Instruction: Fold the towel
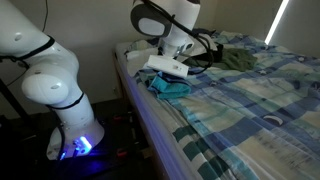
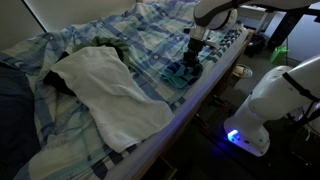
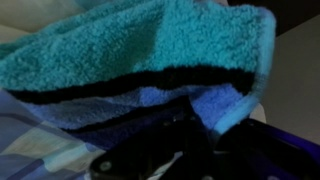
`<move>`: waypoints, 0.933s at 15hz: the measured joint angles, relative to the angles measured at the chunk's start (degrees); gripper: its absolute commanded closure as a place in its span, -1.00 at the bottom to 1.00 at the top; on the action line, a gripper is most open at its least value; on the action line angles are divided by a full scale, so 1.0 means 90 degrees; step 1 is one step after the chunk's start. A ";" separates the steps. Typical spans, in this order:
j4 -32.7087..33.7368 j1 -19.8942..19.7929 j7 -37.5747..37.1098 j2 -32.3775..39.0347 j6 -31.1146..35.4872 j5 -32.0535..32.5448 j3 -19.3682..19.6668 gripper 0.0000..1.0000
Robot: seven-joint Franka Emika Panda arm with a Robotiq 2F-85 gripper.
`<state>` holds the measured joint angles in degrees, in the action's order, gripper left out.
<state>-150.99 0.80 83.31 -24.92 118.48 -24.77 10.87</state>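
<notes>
The teal towel [image 1: 172,88] lay bunched near the edge of the surface [image 1: 255,105], a bed spread with a blue plaid sheet, on the side nearest the robot's base. That spot probably suited the arm, which reached it from above without stretching far across. In both exterior views the claw [image 1: 166,70] stood tilted on the heap, low enough to touch or nearly touch it.

In the wrist view the towel [image 3: 130,50] filled about half the frame. A dark stripe ran across its pile and one hemmed edge curled over at the right, which suggested that a layer was raised or doubled in front of the lens, as it would be midway through a fold. The claw's own parts showed only as dark shapes at the bottom, but it was clamped on the cloth.

In an exterior view the towel [image 2: 180,77] looked crumpled rather than flat, so I judged the fold unfinished. A large white cloth [image 2: 112,88] lay well apart across the middle of the surface [image 2: 60,130], and a dark green cloth [image 1: 237,60] lay farther back. Neither touched the towel, so both were clear of the work.
</notes>
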 measured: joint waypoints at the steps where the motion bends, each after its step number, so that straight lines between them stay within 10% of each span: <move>1: -0.0033 0.0017 -0.0070 -0.0039 -0.0008 -0.0003 -0.0016 0.96; 14: -0.0406 0.0193 -0.0800 -0.0246 -0.0048 -0.0001 -0.0315 -1.00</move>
<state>-154.64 2.54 76.11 -27.14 118.05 -24.78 8.04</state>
